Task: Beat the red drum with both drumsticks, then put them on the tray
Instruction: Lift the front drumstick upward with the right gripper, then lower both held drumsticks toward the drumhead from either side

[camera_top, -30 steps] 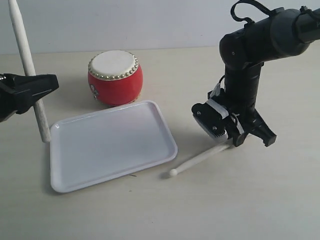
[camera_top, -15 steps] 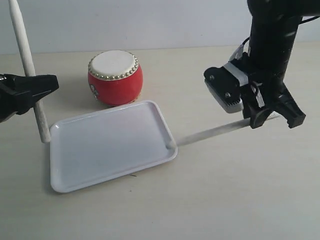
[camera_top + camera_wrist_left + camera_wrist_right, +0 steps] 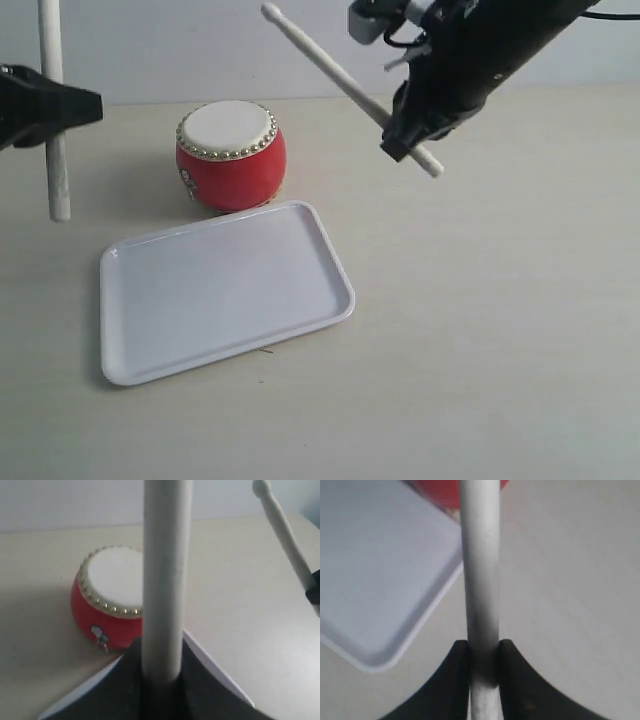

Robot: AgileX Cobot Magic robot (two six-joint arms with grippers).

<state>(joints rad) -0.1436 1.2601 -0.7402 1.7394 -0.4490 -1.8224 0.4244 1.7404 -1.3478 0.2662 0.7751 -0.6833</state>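
As the left fingers point(image 3: 125, 685) clamp one stick point(image 3: 55, 180) upright at the drum's point(image 3: 230, 165) 9 o'clock and the right fingers point(image 3: 457, 680) grip a second stick point(image 3: 320, 60) slanting in from 2 o'clock, beating looks to be the step in hand: both sticks must swing down onto the skin point(image 3: 227, 124), clear of the tray point(image 3: 225, 290) at 6 o'clock.

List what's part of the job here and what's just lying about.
Job: drum, tray, left stick held by the left gripper, right stick held by the right gripper.
Lying about: nothing loose that I can see; just the table underneath.
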